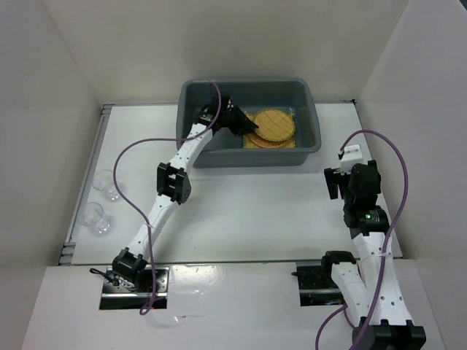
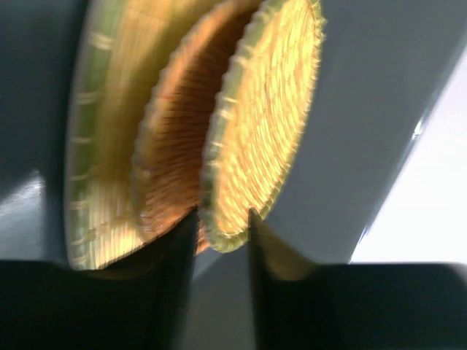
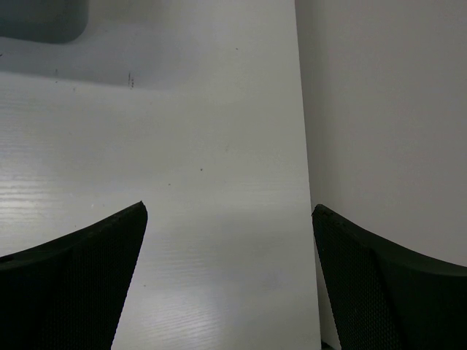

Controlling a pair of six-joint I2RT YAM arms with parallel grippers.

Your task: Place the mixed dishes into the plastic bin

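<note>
Now; left gripper in plastic bin, jaws straddling plate rim, grip unclear; right gripper jaws spread

We find the grey bin holding a yellow mat and woven plates (overlapping), with two clear cups sitting far to its left.

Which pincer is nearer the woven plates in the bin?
Left. The left pincer is inside the bin, straddling the rim of one of the woven plates. The right pincer hangs over the table, off to the bin's right.
</note>
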